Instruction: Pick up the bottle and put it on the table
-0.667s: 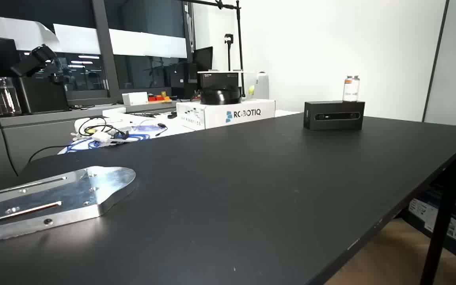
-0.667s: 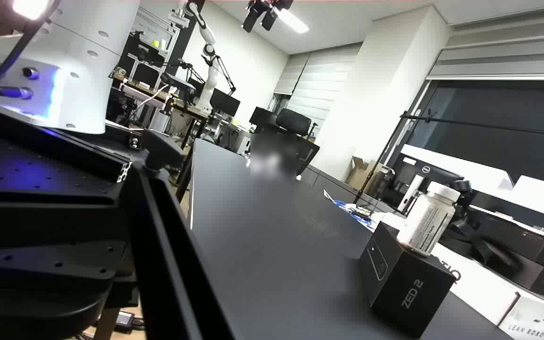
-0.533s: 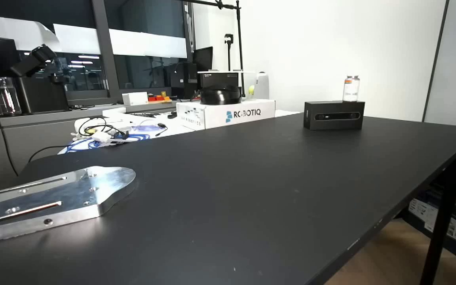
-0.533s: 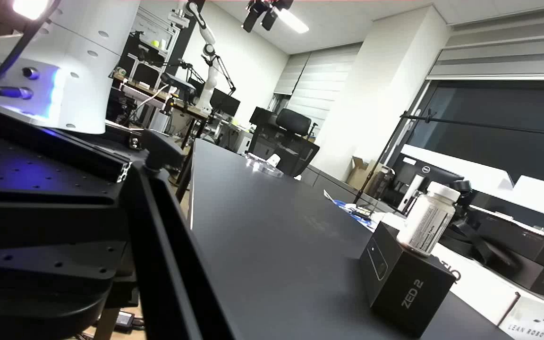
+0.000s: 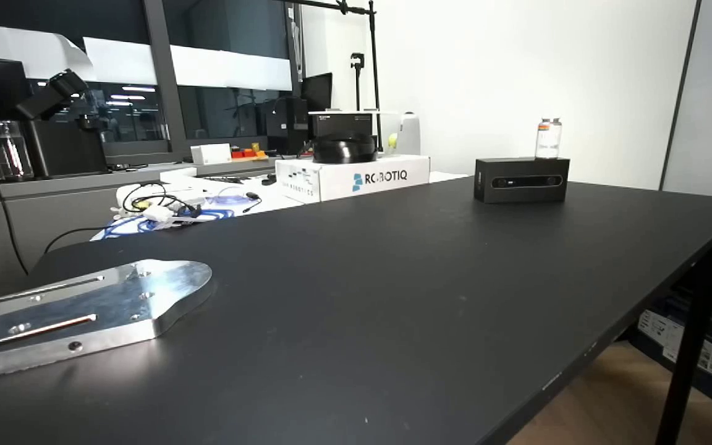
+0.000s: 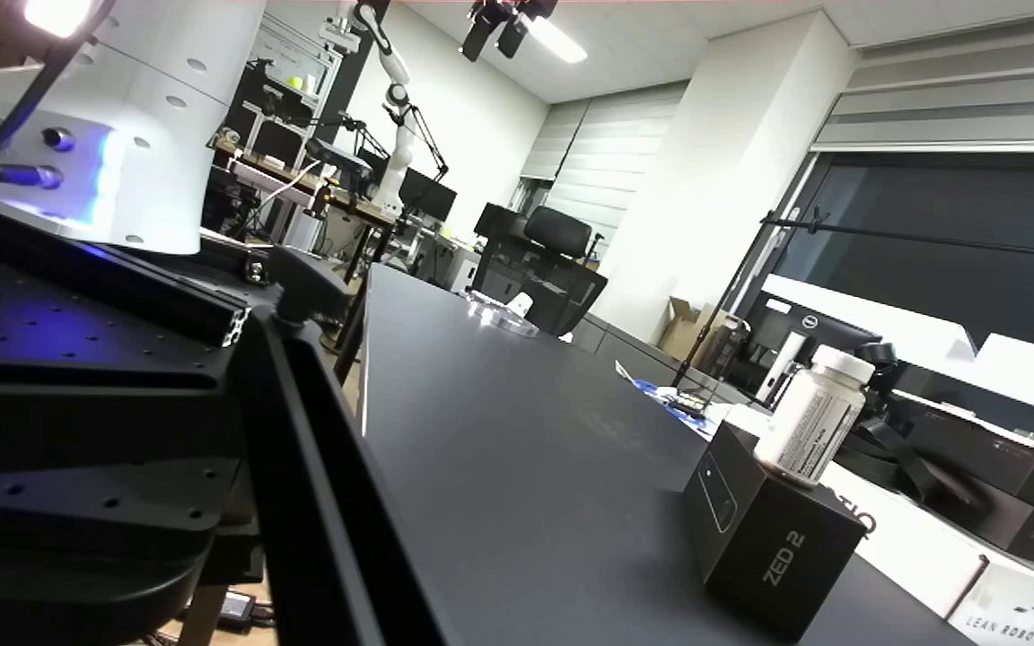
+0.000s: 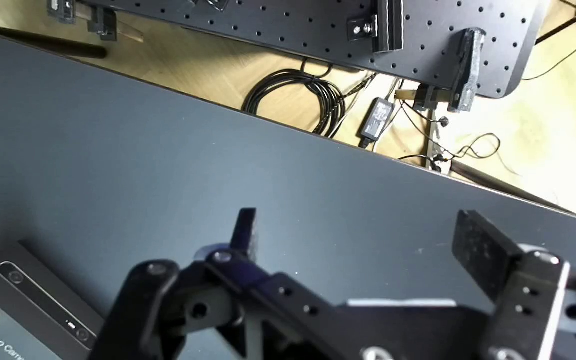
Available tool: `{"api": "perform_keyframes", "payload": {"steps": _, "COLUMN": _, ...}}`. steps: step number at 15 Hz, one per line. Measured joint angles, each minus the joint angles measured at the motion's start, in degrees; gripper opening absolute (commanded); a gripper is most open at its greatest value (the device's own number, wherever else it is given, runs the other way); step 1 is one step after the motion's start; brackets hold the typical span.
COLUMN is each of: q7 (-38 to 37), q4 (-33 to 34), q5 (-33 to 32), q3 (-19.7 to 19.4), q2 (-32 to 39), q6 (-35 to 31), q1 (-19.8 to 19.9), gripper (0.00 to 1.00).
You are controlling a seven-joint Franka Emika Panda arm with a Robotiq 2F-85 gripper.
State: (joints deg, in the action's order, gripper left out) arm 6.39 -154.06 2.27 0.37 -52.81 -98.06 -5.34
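On my wrist feed the pincer (image 7: 360, 235) is spread wide, its 2 fingers (image 7: 483, 252) well apart above the counter (image 7: 168, 165). The bottle (image 5: 547, 142) stands upright on top of the black box (image 5: 520, 181), which I can see in an exterior view; the box rests on the counter and also shows at the lower left of my wrist view. A slotted metal plate (image 5: 96, 303) lies well apart from it, toward the opposite end.

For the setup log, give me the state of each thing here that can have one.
Bottle: capped, upright on the black box.
Black box: looks closed, resting on the table.
Fingers: open, holding nothing.
Robot base light: glowing blue.
Ceiling light: on.
Black cable: coiled.
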Motion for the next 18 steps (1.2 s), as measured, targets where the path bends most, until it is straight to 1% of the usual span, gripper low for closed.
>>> {"api": "perform_keyframes", "payload": {"steps": 2, "q7": 0.0, "q4": 0.0, "q5": -0.5, "q3": -0.1, "q2": 0.7, "q6": -1.9, "q1": 0.6, "gripper": 1.00}}
{"api": "perform_keyframes", "payload": {"steps": 4, "q7": 0.0, "q4": 0.1, "q5": -2.2, "q3": -0.8, "q2": 3.3, "q6": -6.5, "q1": 2.5, "gripper": 1.00}}
{"api": "perform_keyframes", "payload": {"steps": 6, "q7": 0.0, "q4": 0.9, "q5": -4.0, "q3": -2.1, "q2": 7.7, "q6": -12.0, "q1": 5.4, "gripper": 1.00}}
{"api": "perform_keyframes", "payload": {"steps": 8, "q7": -0.2, "q4": 3.1, "q5": -5.8, "q3": -3.9, "q2": 13.6, "q6": -16.8, "q1": 8.4, "gripper": 1.00}}
{"api": "perform_keyframes", "payload": {"steps": 11, "q7": -1.1, "q4": 9.4, "q5": -7.6, "q3": -6.1, "q2": 23.8, "q6": -20.6, "q1": 13.0, "gripper": 1.00}}
{"api": "perform_keyframes", "payload": {"steps": 13, "q7": -3.0, "q4": 15.1, "q5": -8.1, "q3": -7.1, "q2": 30.6, "q6": -21.0, "q1": 15.4, "gripper": 1.00}}
{"api": "perform_keyframes", "payload": {"steps": 15, "q7": -5.2, "q4": 20.6, "q5": -7.8, "q3": -8.2, "q2": 36.2, "q6": -21.3, "q1": 16.9, "gripper": 1.00}}
{"api": "perform_keyframes", "payload": {"steps": 18, "q7": -8.3, "q4": 27.3, "q5": -5.7, "q3": -10.4, "q2": 42.4, "q6": -23.6, "q1": 18.0, "gripper": 1.00}}
